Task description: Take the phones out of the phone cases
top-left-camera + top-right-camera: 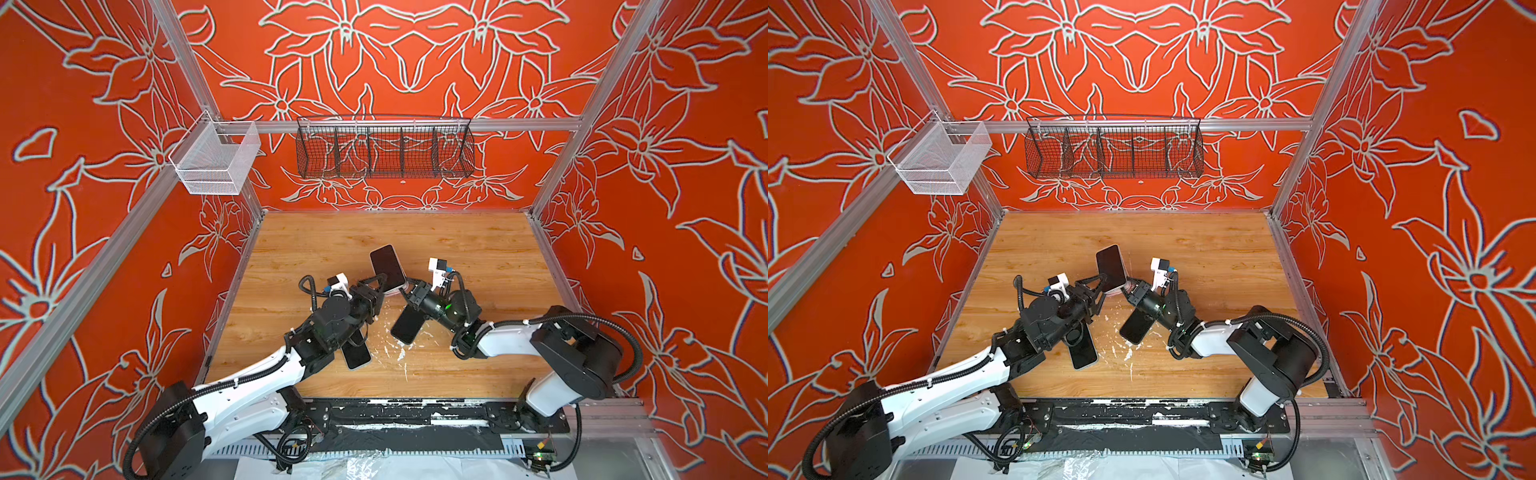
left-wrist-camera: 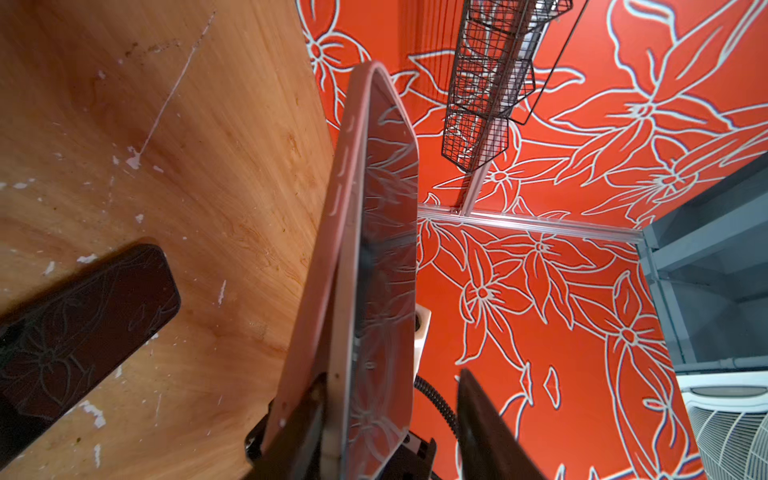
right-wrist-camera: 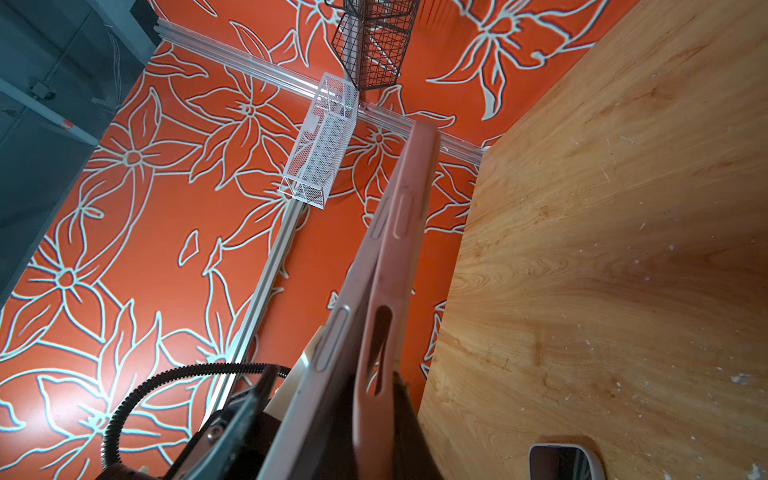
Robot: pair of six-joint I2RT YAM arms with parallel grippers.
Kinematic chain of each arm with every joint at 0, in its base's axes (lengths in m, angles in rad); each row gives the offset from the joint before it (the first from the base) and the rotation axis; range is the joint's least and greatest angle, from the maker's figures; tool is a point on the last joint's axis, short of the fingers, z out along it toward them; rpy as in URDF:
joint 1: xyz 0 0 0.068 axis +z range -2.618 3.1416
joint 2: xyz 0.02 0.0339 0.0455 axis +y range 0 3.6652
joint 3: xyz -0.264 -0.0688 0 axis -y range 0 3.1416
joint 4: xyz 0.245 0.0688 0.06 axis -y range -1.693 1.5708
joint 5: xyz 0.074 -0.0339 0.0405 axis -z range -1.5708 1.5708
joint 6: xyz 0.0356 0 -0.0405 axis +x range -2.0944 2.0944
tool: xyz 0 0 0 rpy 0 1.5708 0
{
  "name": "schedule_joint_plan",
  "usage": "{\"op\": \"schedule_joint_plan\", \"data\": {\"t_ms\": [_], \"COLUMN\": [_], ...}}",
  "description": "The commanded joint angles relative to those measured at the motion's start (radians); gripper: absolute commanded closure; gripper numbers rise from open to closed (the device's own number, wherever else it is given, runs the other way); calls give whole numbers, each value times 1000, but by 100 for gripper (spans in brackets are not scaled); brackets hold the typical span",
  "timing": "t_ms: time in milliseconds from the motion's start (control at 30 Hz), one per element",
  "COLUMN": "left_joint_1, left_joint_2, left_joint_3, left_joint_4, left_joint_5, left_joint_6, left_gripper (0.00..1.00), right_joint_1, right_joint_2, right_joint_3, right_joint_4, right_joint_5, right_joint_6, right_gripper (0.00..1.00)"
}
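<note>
The phone (image 1: 386, 266) is held up off the wooden table, dark screen upward, still partly inside the pink phone case (image 2: 328, 249). At the near end the case (image 3: 399, 270) has peeled away from the silver-edged phone (image 3: 332, 374). My right gripper (image 3: 374, 432) is shut on that loose case wall, one finger inside and one outside. My left gripper (image 2: 390, 376) straddles the phone's lower end. One of its fingers (image 2: 299, 428) lies against the case side and the other finger (image 2: 486, 428) stands off the screen. Both grippers (image 1: 372, 286) (image 1: 405, 291) are at the phone's near end.
Two other dark phones lie on the table (image 1: 478, 257): one (image 1: 407, 326) beneath my right wrist, one (image 1: 357, 355) partly under my left arm. A black wire basket (image 1: 384, 149) hangs on the back rail and a white mesh basket (image 1: 216, 160) on the left rail. White flecks mark the wood.
</note>
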Motion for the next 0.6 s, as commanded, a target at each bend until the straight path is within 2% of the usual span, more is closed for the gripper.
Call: {"op": "schedule_joint_plan", "data": {"t_ms": [0,400,567], "left_joint_1": [-1,1,1], "left_joint_2": [32,41,47], "left_joint_3": [-1,39,43], "left_joint_4": [46,67,143], "left_joint_5": [-15,-25,-6], "left_joint_6": [16,108,111], "left_gripper": [65,98,100], "right_joint_1": [19,23,22], "right_joint_2": [-29,5,51], "right_joint_3": [-1,-5,-1], "right_joint_4": [97,96,96], "right_joint_5": [-15,24,62], "right_joint_6": [5,16,23], "right_gripper": [100,100,100]}}
